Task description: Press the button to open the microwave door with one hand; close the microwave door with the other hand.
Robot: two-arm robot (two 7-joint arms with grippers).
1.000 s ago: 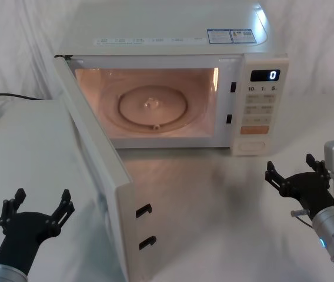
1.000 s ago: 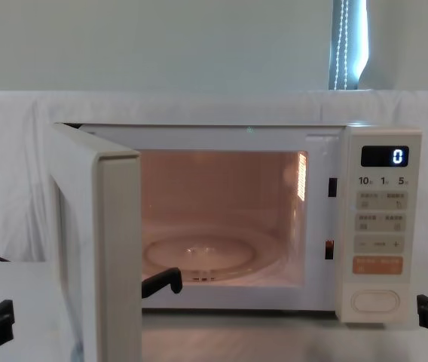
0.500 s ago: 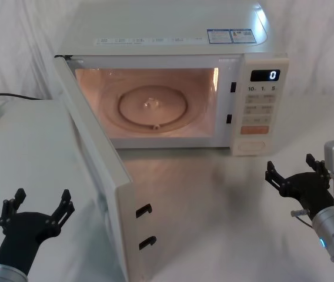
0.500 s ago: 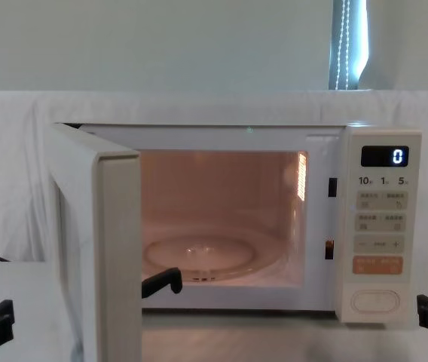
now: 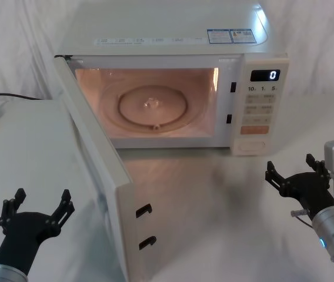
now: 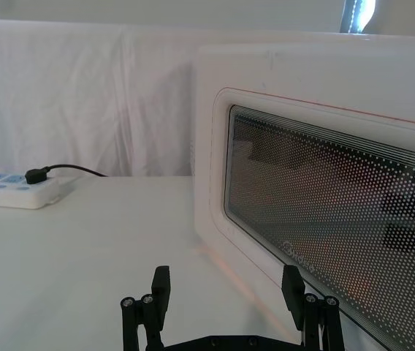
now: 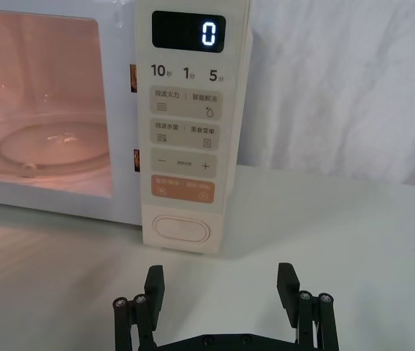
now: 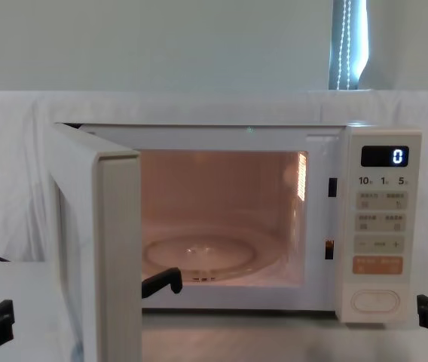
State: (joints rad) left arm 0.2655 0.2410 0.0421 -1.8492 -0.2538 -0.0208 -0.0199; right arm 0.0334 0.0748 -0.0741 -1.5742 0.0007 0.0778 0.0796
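One cream microwave oven [image 5: 173, 35] stands at the upper middle of the head view on a white-covered desk [image 5: 214, 200]. Its large cream microwave door with a dark dotted window and thin orange outline [image 5: 99, 170] is swung wide open, running from the upper left of the oven down to the lower middle of the frame; two black latch hooks [image 5: 144, 210] show on its free edge. In the left wrist view the door's window [image 6: 339, 219] fills the right half. The lit cavity holds one round glass turntable [image 5: 153, 107].

At the right of the oven is one narrow control panel with a digital display reading 0 [image 7: 189, 31]. Below its rows of small keys sits one orange rectangular key [image 7: 182, 189], and under that the wide cream pill-shaped button [image 7: 183, 229], at the panel's bottom edge, untouched.

There are two black tools. The left tool [image 5: 36, 207] hovers at the lower left of the head view, outside the open door, fingers spread apart and holding nothing. The right tool [image 5: 293, 170] hovers at the lower right, in front of and below the button, fingers likewise spread and empty.

One white power strip with a black plug [image 6: 17, 189] lies at the left of the left wrist view.
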